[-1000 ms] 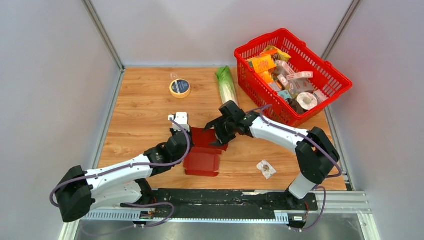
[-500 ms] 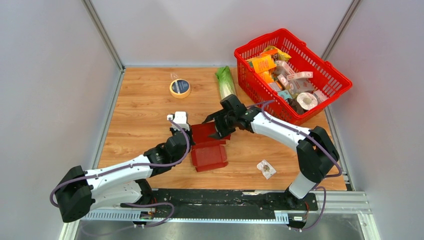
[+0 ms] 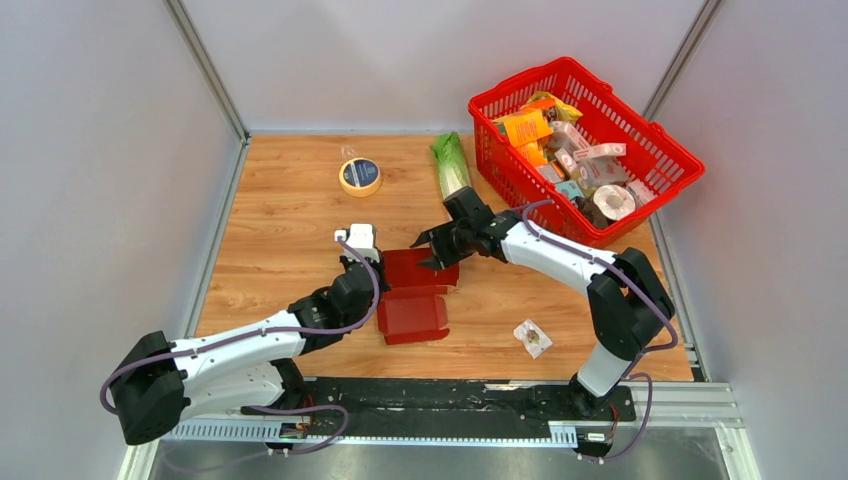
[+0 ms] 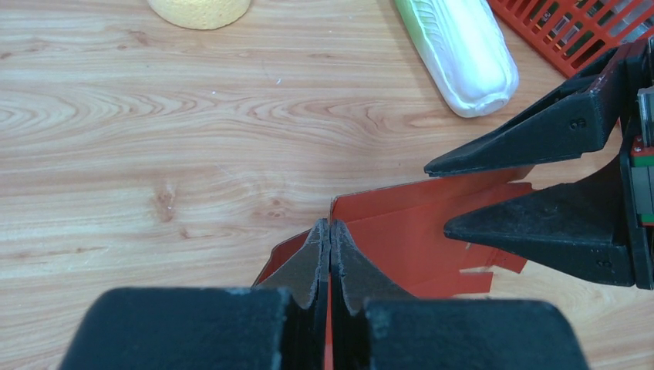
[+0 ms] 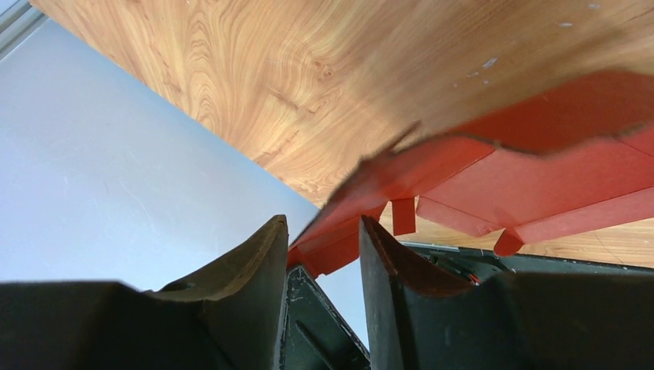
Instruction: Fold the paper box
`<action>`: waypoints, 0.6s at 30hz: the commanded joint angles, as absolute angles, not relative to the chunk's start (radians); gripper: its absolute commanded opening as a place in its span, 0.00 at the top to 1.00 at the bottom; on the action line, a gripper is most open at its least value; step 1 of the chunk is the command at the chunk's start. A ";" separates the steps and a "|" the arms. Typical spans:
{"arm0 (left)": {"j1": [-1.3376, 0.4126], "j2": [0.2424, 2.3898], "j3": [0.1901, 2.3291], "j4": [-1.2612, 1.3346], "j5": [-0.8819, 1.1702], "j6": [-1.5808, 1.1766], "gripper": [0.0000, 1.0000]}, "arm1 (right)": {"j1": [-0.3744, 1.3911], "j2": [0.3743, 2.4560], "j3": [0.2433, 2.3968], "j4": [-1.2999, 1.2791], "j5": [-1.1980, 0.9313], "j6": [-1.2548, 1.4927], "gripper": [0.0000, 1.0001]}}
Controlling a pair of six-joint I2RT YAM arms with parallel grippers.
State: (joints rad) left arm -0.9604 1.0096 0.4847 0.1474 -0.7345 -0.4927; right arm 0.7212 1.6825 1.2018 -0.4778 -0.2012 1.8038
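Wood-grain surface point(image 3: 280, 230) boxed in by grey walls, both arms reaching in from the near edge.

Paper box point(image 3: 413, 315) sits mid-surface, between the two grippers. It is dark red thin card, partly folded. One panel lies on the near side and a second panel on the far side, with the crease between them running left-right. The left wrist view shows ragged tabs along the far panel's right edge.

Left gripper point(image 4: 330, 233): jaws clenched on the left edge of the box, with the card pinched thin between the tips. Its arm comes in from the near left, low over the surface.

Right gripper point(image 3: 433, 253): jaws closing, still spread apart and straddling the far-right edge of the box. In the right wrist view a flap pokes into the gap between the fingers point(image 5: 254, 270). Can't tell if either pad actually touches the flap, but it is not clamped. This arm comes in from the right.

Other items:
- Napa cabbage point(image 3: 452, 170) lies far of the box, just beside the red basket point(image 3: 680, 165).
- The basket sits far right and is full of packaged goods.
- Tape roll point(image 3: 360, 176) lies flat on the far left, well apart from the box.
- Small clear packet point(image 3: 532, 337) sits near right, apart from the box and clear of the right arm's base.
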 commanded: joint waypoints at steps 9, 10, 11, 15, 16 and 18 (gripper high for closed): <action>-0.968 1.020 0.477 0.209 -0.735 -0.477 1.00 | 0.716 1.706 1.230 -0.425 -0.204 1.839 0.69; -0.968 1.019 0.477 0.210 -0.733 -0.477 1.00 | 0.718 1.706 1.232 -0.425 -0.203 1.839 0.71; -0.968 1.020 0.477 0.212 -0.733 -0.477 1.00 | 0.715 1.706 1.232 -0.423 -0.199 1.839 0.72; -0.969 1.029 0.480 0.216 -0.726 -0.479 1.00 | 0.715 1.710 1.230 -0.419 -0.201 1.842 0.76; -0.969 1.029 0.479 0.216 -0.723 -0.479 1.00 | 0.713 1.713 1.230 -0.416 -0.204 1.842 0.78; -0.969 1.031 0.477 0.222 -0.718 -0.480 1.00 | 0.715 1.715 1.227 -0.410 -0.207 1.842 0.84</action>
